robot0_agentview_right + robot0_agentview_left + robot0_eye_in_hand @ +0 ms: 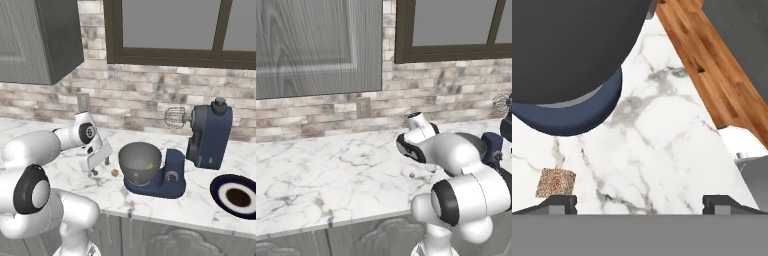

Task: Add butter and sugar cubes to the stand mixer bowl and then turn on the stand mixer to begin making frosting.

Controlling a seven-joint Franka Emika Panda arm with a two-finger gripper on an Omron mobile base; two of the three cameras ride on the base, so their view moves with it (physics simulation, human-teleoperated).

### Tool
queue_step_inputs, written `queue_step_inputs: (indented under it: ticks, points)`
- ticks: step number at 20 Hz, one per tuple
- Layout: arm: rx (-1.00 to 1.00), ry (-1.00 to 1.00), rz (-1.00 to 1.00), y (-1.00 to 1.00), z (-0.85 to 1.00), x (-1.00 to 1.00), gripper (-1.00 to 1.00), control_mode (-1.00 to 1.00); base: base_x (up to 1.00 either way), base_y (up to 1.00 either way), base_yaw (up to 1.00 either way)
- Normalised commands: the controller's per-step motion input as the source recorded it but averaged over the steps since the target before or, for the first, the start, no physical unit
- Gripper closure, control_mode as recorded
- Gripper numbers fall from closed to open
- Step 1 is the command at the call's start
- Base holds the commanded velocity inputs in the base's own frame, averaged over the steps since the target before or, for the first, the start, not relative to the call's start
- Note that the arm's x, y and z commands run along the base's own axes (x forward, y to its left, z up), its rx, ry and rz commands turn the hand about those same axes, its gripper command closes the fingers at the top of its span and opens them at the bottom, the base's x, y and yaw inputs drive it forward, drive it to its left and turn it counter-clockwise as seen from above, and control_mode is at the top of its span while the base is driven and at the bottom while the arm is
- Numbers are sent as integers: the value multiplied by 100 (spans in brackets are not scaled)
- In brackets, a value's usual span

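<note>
Navy-blue and bulky, one stand mixer [200, 145] stands on the white marble counter [210, 205], its head tilted back with the wire whisk [174, 117] in the air and its single grey metal bowl [140, 162] seated on the base. In the right base view a tiny yellowish speck shows inside the bowl; what it is I cannot tell. One small speckled tan cube [556, 182] lies on the marble, just at 9 o'clock of the bowl, apart from it. The two-finger gripper [639, 202] hangs over the counter with its tips spread wide and nothing between them; the hand view puts the cube just above the left tip. One dark blue plate [236, 196] sits at 3 o'clock of the mixer. No writing is readable anywhere.
</note>
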Motion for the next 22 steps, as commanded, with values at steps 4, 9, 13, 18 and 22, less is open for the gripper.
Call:
queue_step_inputs:
  ticks: [4,9,13,18,22]
  points:
    - [0,-5,-9,-18,-10,0,-100,-100,0,0,0]
    - [-3,-7,-2,-4,-11,3,-100,-100,0,0,0]
    - [-2,-7,0,-1,-13,6,-100,-100,0,0,0]
    - [0,-6,0,-1,-9,0,-100,-100,0,0,0]
    - [0,-1,0,-5,-6,6,-100,-100,0,0,0]
